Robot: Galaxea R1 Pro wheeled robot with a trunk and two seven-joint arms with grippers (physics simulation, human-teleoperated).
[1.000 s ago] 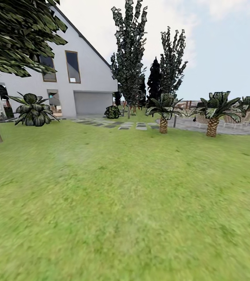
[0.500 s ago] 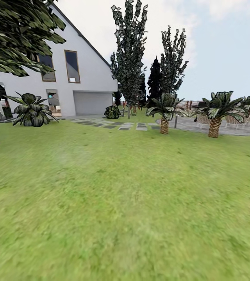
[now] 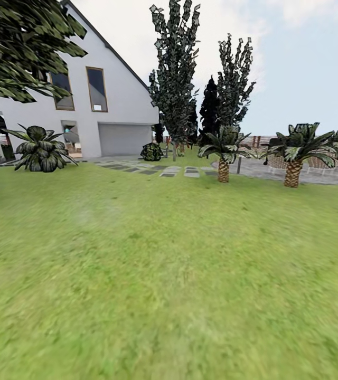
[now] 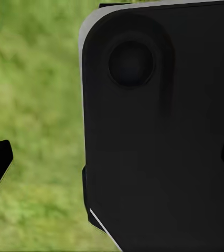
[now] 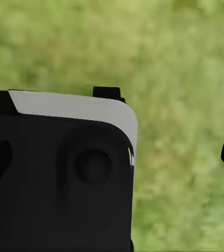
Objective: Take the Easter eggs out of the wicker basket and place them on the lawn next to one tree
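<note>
We face the mottled green lawn (image 3: 169, 274), a white gabled house (image 3: 121, 105) and two scaly-trunked short palms (image 3: 223, 158) beyond; we cannot tell either gripper's opening.

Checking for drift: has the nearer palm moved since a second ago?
No. The nearer palm only seems to slide right against the house; things spread outward, so the camera moved.

Head faces house (image 3: 111, 105); wrists look down at lawn (image 3: 169, 274).
</note>
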